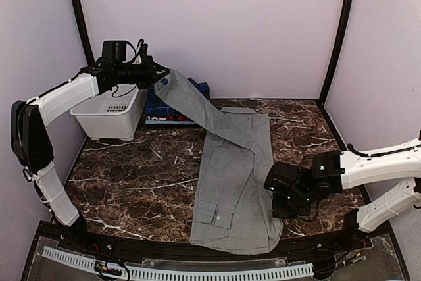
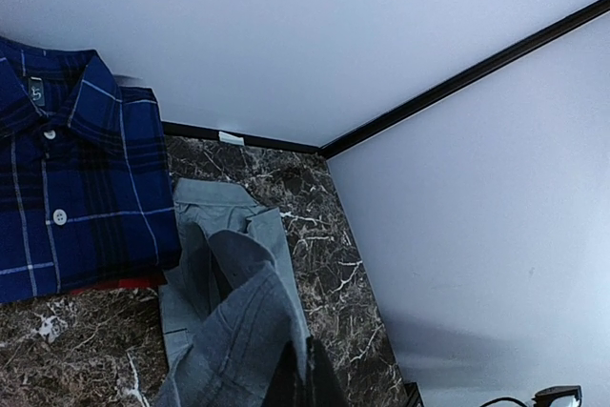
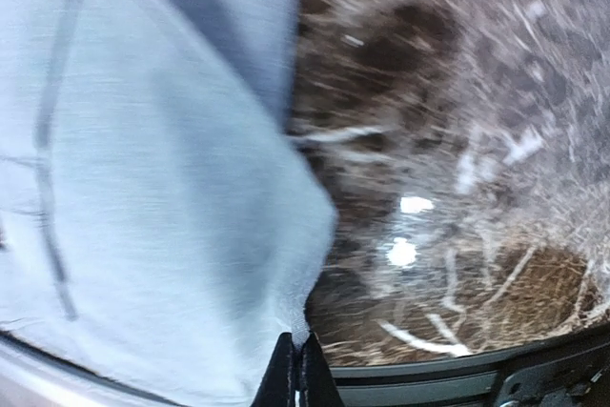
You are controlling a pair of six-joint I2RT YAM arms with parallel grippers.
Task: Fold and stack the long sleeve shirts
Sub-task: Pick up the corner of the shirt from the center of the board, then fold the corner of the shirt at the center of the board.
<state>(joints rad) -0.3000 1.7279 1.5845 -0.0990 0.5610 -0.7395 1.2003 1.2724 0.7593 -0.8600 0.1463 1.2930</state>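
Observation:
The light grey shirt (image 1: 233, 182) lies lengthwise on the marble table, its hem at the near edge. My left gripper (image 1: 158, 78) is shut on the cuff end of its sleeve (image 2: 238, 331) and holds it raised at the back left, above the basket's corner. My right gripper (image 1: 275, 192) is shut on the shirt's right edge (image 3: 172, 188) low over the table. The dark blue plaid shirt (image 1: 172, 106) lies folded at the back; in the left wrist view (image 2: 71, 188) its collar shows, with a red edge (image 2: 119, 283) beneath it.
A white plastic basket (image 1: 112, 115) stands at the back left on the table (image 1: 131, 182). Walls close in the back and both sides. The table's black front rail (image 1: 197, 255) runs under the shirt's hem.

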